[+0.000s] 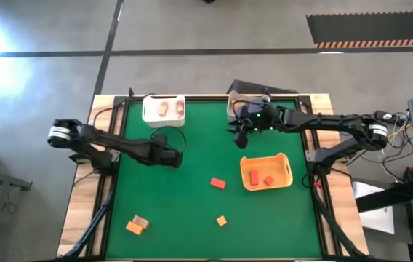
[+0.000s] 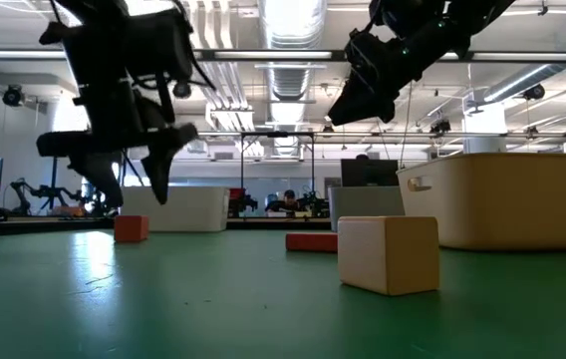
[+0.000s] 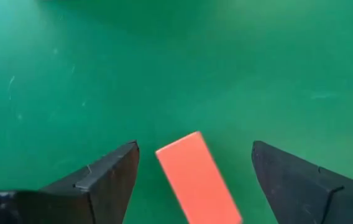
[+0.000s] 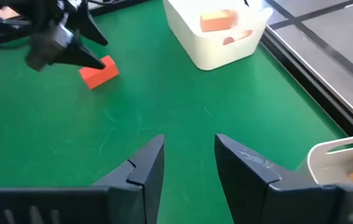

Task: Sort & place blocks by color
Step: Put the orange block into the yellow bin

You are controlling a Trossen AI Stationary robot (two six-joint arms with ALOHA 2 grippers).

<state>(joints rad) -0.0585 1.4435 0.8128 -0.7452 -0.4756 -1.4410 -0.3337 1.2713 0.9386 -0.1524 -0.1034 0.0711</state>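
Smooth red bar block [image 3: 196, 180] on felt-like mat [image 3: 164, 68]

I can read no words, labels, brand names, numbers or signs anywhere in these views, neither on my table nor in the room behind.

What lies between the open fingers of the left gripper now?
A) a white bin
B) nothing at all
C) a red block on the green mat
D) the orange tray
C: the left wrist view shows a red block lying on the green mat, between the spread fingers of the left gripper, not yet gripped.
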